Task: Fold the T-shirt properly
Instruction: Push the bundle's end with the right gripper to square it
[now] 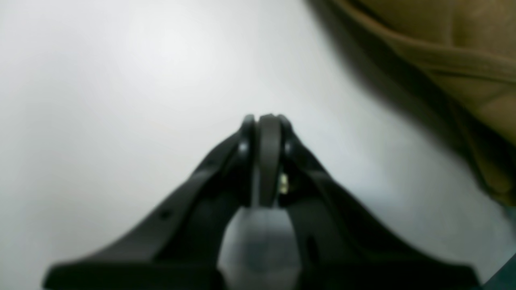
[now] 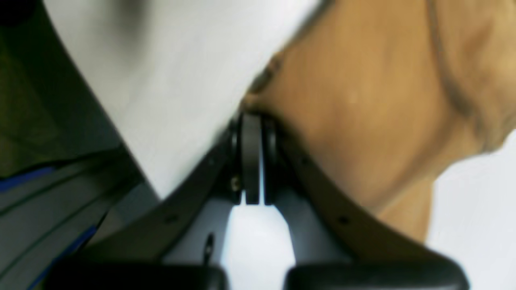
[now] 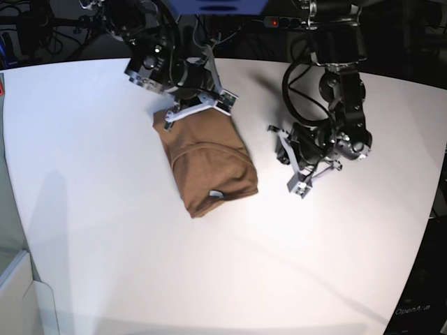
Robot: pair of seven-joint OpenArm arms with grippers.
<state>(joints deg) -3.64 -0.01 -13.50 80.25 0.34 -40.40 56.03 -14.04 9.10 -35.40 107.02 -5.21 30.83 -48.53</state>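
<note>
I'm working at the shirt's (image 3: 209, 159) far edge w/ my right fingers (image 2: 254, 117) closed tight, tips touching the hem, though whether cloth is pinched btwn them I can't tell; I'm judging any tug should go slow & low so the fold isn't dragged open. My left fingers (image 1: 266, 119) are hovering closed & empty over the bare surface (image 3: 105, 230), beside the shirt. It's lying mid-surface as a compact tan bundle, sleeves tucked in, collar curve & white label facing up.
</note>
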